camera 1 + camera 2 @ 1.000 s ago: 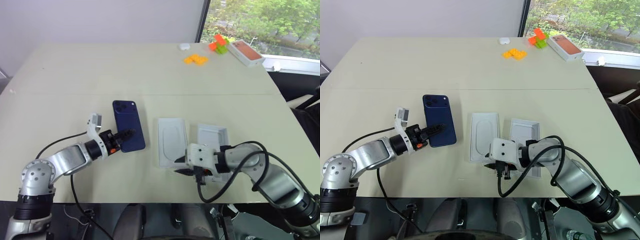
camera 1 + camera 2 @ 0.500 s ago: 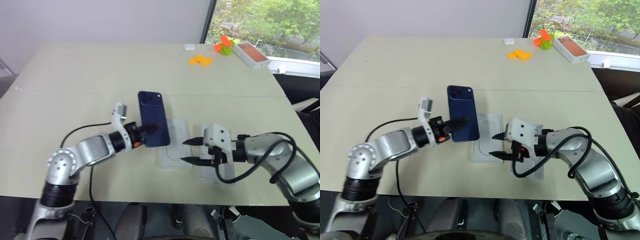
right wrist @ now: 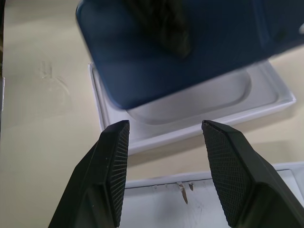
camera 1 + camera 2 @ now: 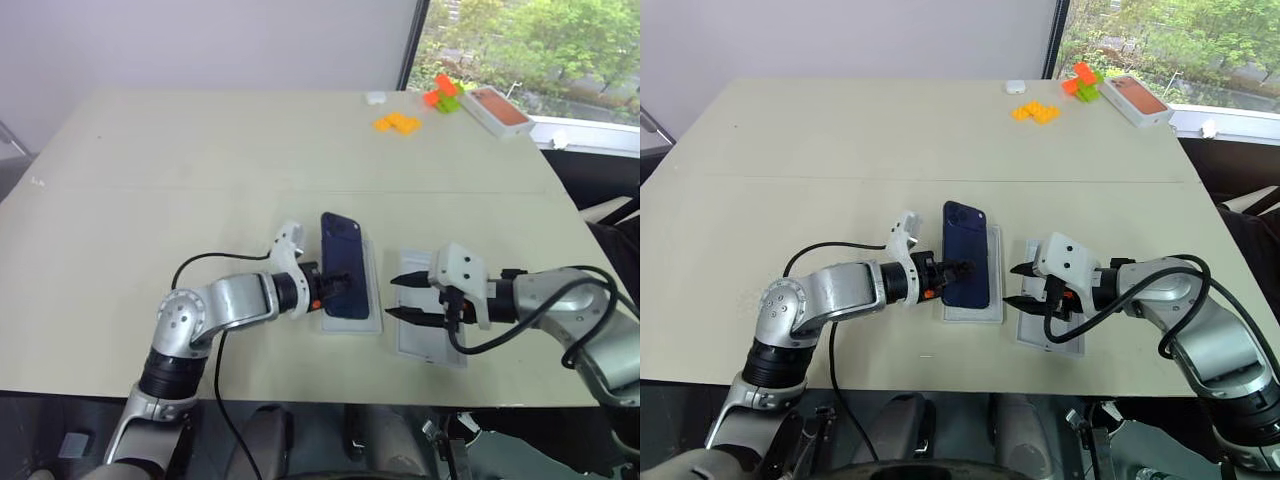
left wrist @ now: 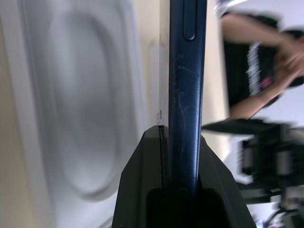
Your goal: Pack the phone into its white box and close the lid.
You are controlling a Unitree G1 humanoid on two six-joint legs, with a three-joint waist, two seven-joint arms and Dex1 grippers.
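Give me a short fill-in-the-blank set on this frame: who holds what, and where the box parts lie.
1. The phone is clamped in the ___ gripper.
2. The right gripper has its fingers ___.
3. The phone hangs over the white tray with an ___ recess.
4. The right gripper hovers over a second white tray, holding ___.

Missing words: left; open; oval; nothing

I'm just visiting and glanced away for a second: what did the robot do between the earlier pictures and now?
The left gripper, shut on the phone, carried it toward the robot's right until it hangs over the white box. The right gripper lifted off that box, opened and backed away. Both white trays kept their places.
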